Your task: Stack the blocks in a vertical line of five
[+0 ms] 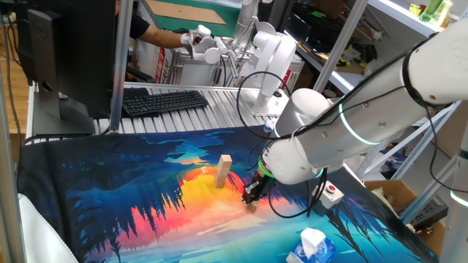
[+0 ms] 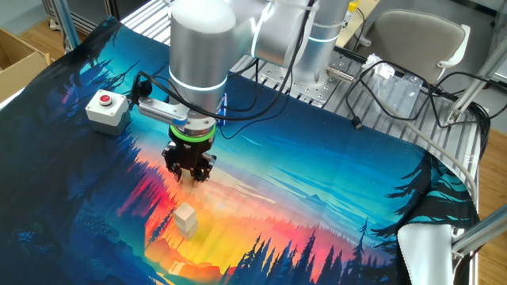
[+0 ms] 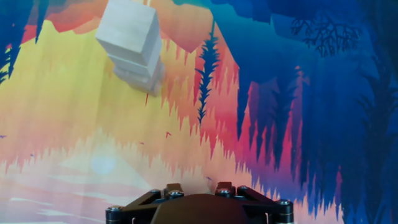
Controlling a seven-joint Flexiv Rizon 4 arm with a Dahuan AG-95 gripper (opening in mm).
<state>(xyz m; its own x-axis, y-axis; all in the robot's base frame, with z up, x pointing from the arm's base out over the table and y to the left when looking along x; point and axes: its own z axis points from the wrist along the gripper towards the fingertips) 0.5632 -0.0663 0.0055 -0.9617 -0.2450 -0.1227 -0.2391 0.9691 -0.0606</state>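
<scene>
A stack of blocks (image 1: 223, 172) is standing upright on the printed mat (image 1: 131, 190), a pale wooden column near the mat's middle. The fixed views are showing it several cubes tall, though the seams are too faint to count; in the hand view the stack (image 3: 132, 45) is showing about three tiers, the upper one twisted slightly against those below. Judging by that, the tower is partly built and at least one cube is still missing.

The gripper (image 1: 253, 196) is pointing straight down with its tips right at the mat, near the stack at about four o'clock from it in one fixed view. In the other fixed view the gripper (image 2: 190, 169) is sitting at twelve o'clock from the stack (image 2: 186, 219), clearly apart from it. Something pale seems to be showing at the tips in one fixed view, possibly a further block, but the pictures are not settling it, nor whether the jaws are apart or clamped; the hand view is showing only the gripper's base at six o'clock.

The mat is carrying a sunset forest print in orange and blue, draped over a slatted metal table (image 1: 212, 98). A white box with a red button (image 2: 107, 108) is resting at the mat's edge, a blue-and-white carton (image 1: 311, 247) at another. A keyboard (image 1: 162, 101), cables and metal framing are crowding the lab behind.
</scene>
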